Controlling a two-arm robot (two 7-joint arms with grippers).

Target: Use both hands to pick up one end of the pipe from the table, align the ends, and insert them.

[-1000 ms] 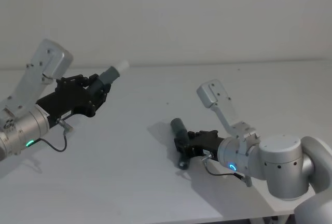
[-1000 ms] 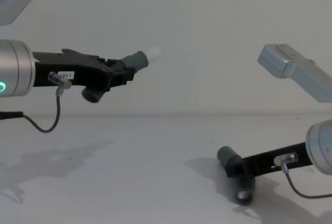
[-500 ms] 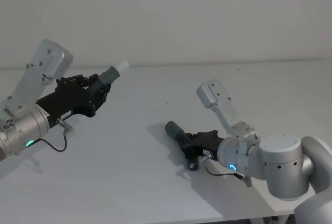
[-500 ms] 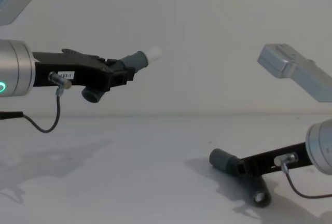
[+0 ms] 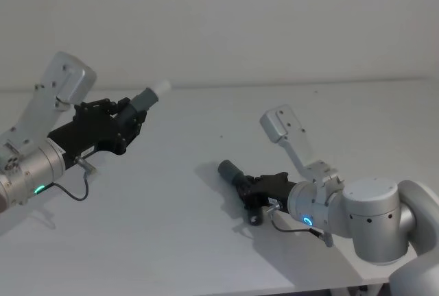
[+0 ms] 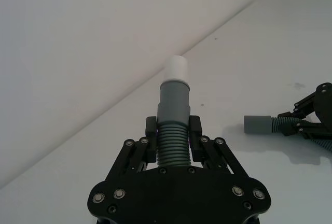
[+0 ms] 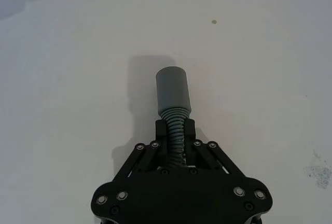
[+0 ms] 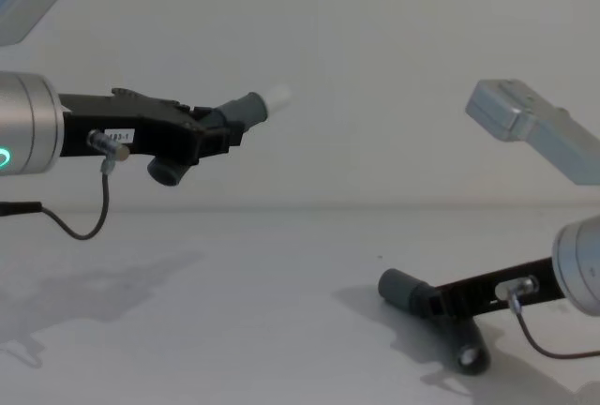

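Right piece swung round: its cuff now faces your left arm.

Your right black parallel-jaw gripper [image 5: 251, 192], low over the matte white table [image 5: 158, 241], is clamped on the ribbed middle of its dark grey bent hose piece [image 7: 175, 120]. Within the last second its smooth grey cuff [image 5: 228, 171] turned from pointing away to pointing leftward, then settled. Your left black parallel-jaw gripper [image 5: 127, 123] has not moved. It grips the other dark grey hose piece [image 6: 173, 105] aloft, narrow white tip [image 5: 162, 87] forward. The ends sit well apart, so lifting and aligning come next.
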